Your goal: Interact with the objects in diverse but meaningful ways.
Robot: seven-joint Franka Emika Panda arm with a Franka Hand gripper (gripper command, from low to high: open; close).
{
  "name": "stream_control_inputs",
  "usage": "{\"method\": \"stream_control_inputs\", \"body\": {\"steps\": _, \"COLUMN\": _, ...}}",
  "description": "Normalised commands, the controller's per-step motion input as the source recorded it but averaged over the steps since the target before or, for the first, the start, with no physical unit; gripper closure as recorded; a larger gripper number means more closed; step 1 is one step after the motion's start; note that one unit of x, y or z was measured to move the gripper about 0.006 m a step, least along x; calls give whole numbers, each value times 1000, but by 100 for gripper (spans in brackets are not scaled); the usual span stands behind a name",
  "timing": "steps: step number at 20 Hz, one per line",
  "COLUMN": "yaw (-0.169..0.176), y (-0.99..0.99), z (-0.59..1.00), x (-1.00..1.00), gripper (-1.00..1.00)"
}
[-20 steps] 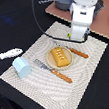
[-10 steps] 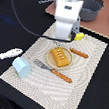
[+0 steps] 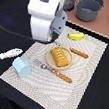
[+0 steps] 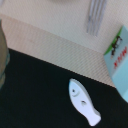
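Black bench (image 3: 92,97) carries woven mat (image 3: 83,70). White fish (image 4: 84,102) lies off mat, beside blue cup (image 3: 22,67). Fish: light, rigid, smooth; grip across mid-body. Claw state: cannot tell, hidden.

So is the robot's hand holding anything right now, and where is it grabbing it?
It cannot be told. The gripper fingers are hidden in both views. The small white toy fish lies alone on the black tabletop, and the pale blue cup rests on the woven beige placemat.
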Motion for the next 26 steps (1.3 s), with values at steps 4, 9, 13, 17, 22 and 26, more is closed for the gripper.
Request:
{"method": "stream_control_inputs", "body": {"steps": 4, "yaw": 218, "y": -532, "z": -26, "x": -113, "gripper": -100}}
{"method": "stream_control_inputs", "body": {"steps": 9, "yaw": 138, "y": -678, "z": 0, "x": -210, "gripper": -100}}
{"method": "stream_control_inputs", "body": {"steps": 13, "yaw": 122, "y": -761, "z": -47, "x": -124, "gripper": -100}}
{"method": "stream_control_inputs", "body": {"steps": 17, "yaw": 108, "y": -504, "z": -340, "x": -26, "gripper": -100}}
{"method": "stream_control_inputs", "body": {"steps": 22, "yaw": 88, "y": -266, "z": -517, "x": 0, "gripper": -100}}
{"method": "stream_control_inputs", "body": {"steps": 26, "yaw": 68, "y": -181, "z": -459, "x": 65, "gripper": -100}}
